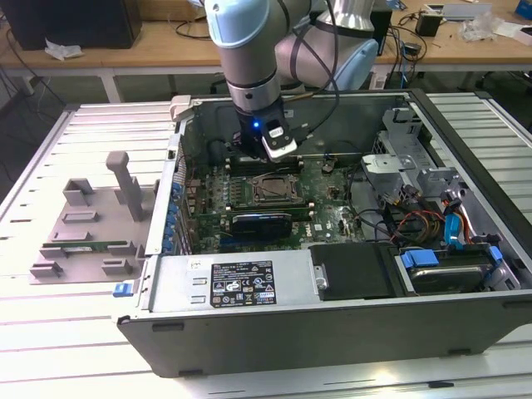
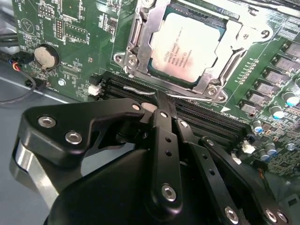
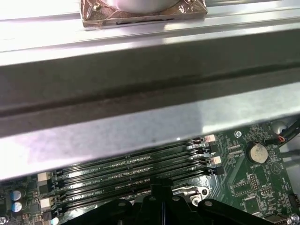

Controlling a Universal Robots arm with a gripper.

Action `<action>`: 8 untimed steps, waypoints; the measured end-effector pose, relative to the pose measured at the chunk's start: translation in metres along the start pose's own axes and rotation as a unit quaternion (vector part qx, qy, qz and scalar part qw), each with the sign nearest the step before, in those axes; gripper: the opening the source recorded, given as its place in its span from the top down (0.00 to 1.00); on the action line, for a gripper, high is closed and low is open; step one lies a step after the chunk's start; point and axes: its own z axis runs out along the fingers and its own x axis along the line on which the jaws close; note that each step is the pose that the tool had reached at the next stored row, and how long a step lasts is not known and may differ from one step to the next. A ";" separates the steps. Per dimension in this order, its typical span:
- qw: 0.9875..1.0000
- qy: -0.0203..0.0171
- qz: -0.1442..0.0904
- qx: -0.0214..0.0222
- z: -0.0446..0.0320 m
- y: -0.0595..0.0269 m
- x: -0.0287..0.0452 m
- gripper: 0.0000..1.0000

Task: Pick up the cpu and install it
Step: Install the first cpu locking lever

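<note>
The cpu [image 2: 185,44] is seen lying flat inside the dark metal-framed socket [image 2: 140,28] on the motherboard [image 2: 70,28], its silver-grey top facing up, in the second wrist view. In the exterior view the socket [image 1: 274,189] is found near the middle of the open computer case [image 1: 332,299], which rests on the counter [image 1: 75,332].

The end effector [image 2: 161,101] is held over the memory slots [image 2: 206,119] just beside the socket, its fingertips brought together with nothing between them; it is clenched and empty. In the exterior view it [image 1: 264,154] is seen just on the far side of the socket.

The placing of the chip is judged done. The frame around the chip appears to lie open, so the clamping may be left; this cannot be told for certain.
</note>
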 end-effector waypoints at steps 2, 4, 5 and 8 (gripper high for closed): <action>1.000 -0.003 0.000 -0.001 0.0028 -0.0006 0.0004 0.89; 1.000 -0.004 -0.001 -0.001 0.0043 -0.0009 0.0006 0.89; 1.000 -0.004 -0.001 -0.001 0.0050 -0.0010 0.0007 0.89; 1.000 -0.006 -0.001 -0.001 0.0076 -0.0017 0.0011 0.89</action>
